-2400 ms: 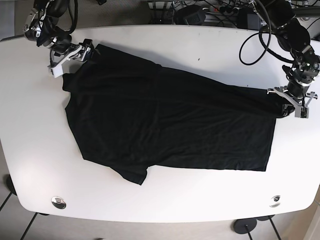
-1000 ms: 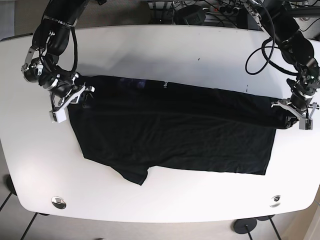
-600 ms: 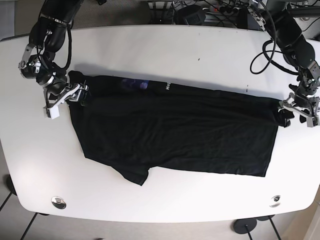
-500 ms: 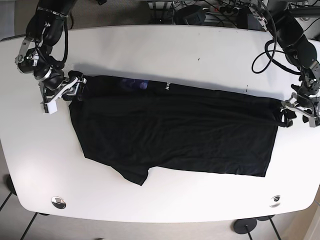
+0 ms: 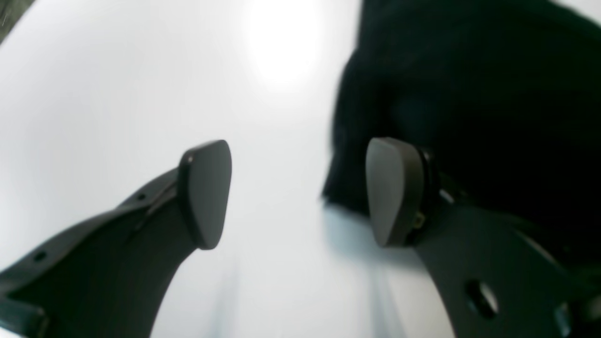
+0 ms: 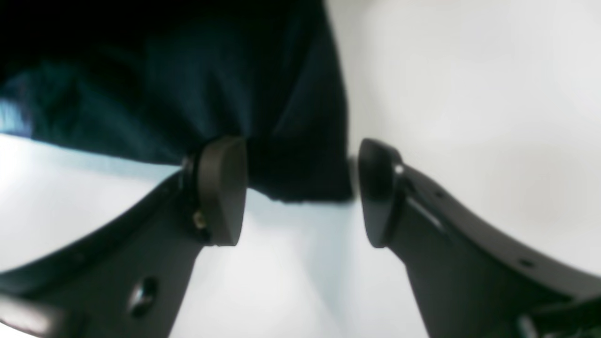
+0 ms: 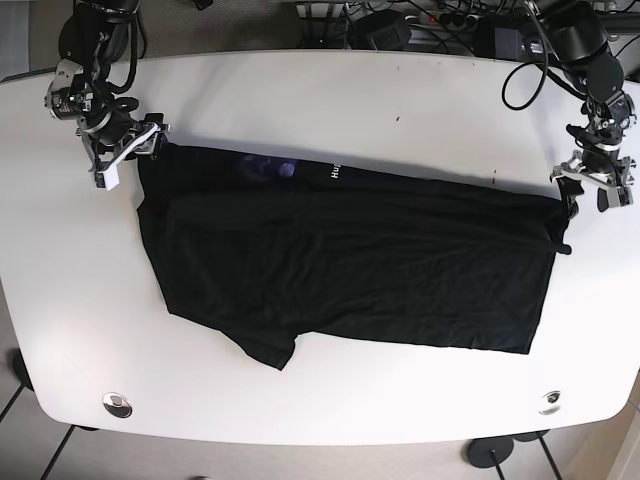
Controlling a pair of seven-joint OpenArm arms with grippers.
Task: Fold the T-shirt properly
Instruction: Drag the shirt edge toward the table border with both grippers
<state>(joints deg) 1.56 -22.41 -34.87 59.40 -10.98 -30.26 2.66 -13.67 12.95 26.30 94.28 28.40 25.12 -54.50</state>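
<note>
The black T-shirt (image 7: 350, 260) lies flat across the white table (image 7: 330, 100), its far part folded over so a strip of print shows near the top edge. At the shirt's far-left corner my right gripper (image 7: 130, 155) stands open. In the right wrist view its fingers (image 6: 220, 188) straddle the shirt's corner (image 6: 188, 70) without pinching it. My left gripper (image 7: 587, 188) is open at the far-right corner. In the left wrist view the shirt's edge (image 5: 469, 94) lies behind the right finger (image 5: 389, 192), with bare table between the pads.
Cables and power strips (image 7: 400, 20) crowd the floor beyond the table's far edge. Two round metal fittings (image 7: 117, 404) (image 7: 549, 401) sit near the front corners. Both arms reach in from the far corners.
Both grippers carried the shirt's far edge toward the near side, laying it into a fold. The left one then opened and let go, and both drew back toward the far corners.
</note>
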